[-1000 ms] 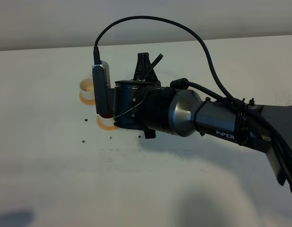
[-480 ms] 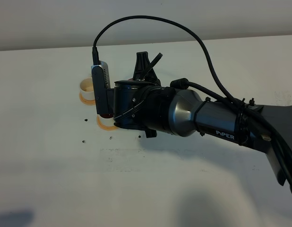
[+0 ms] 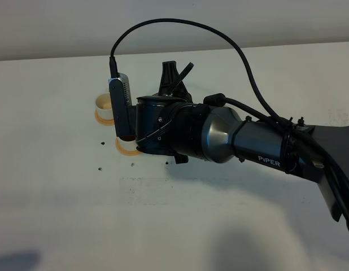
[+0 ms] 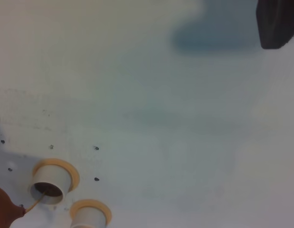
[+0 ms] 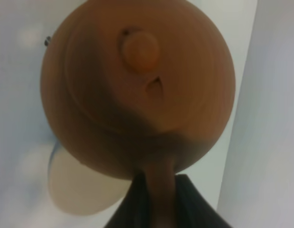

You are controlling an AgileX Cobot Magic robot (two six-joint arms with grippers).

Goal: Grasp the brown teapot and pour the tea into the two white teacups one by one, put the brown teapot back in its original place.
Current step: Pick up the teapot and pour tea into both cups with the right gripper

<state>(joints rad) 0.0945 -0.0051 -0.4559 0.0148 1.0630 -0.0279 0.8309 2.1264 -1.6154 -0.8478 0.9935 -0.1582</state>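
Observation:
The brown teapot [image 5: 137, 90] fills the right wrist view, its lid knob [image 5: 140, 50] facing the camera. My right gripper [image 5: 154, 192] is shut on its loop handle. From the high camera the right arm [image 3: 219, 135] covers the pot. In the left wrist view a thin stream runs from the teapot [image 4: 3, 211] into one white teacup [image 4: 51, 183]; the other teacup [image 4: 88, 219] stands beside it. From above, one teacup [image 3: 104, 103] is in plain sight and the other [image 3: 127, 141] is half hidden under the wrist. A cream round shape [image 5: 73, 185] lies behind the pot; I cannot tell whether it is the original place.
Each cup stands on an orange-tan coaster [image 3: 103, 117] [image 4: 71, 171]. Small dark specks [image 3: 100, 168] dot the white table [image 3: 78, 214]. A dark blurred part [image 4: 278, 23] sits at the corner of the left wrist view. A black cable [image 3: 180, 25] arches over the right arm.
The right wrist has turned very slightly. Nothing else has moved.

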